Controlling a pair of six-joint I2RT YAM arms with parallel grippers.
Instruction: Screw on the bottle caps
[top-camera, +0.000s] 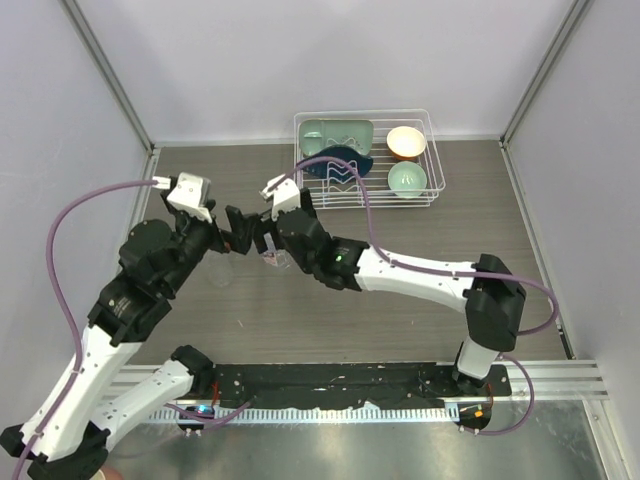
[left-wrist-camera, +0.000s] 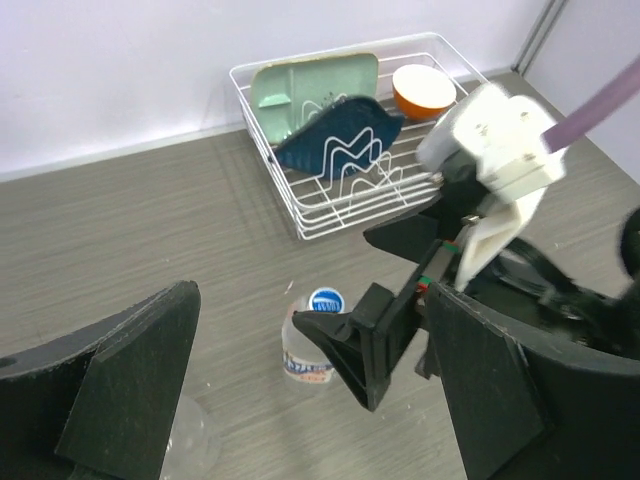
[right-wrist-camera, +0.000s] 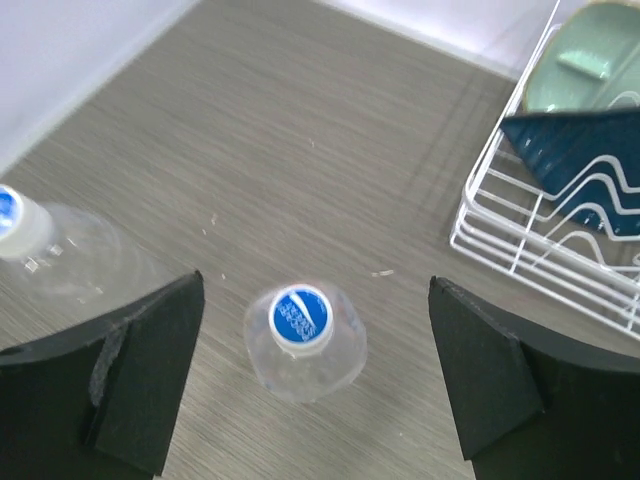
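Capped bottle (right-wrist-camera: 305, 342) — right jaws wide

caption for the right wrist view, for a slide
Open right gripper over a capped upright bottle, with a second bottle and a dish rack nearby.

From above, the small clear unlabelled plastic bottle (top-camera: 222, 272) is only a faint blur. The labelled clear bottle (top-camera: 277, 260) lies mostly hidden under the right arm's black wrist (top-camera: 300, 238). The right wrist view cuts off the white wire rack (right-wrist-camera: 520, 240) at its right edge. Print on the round blue-topped cap (right-wrist-camera: 300, 316) is too small to read.
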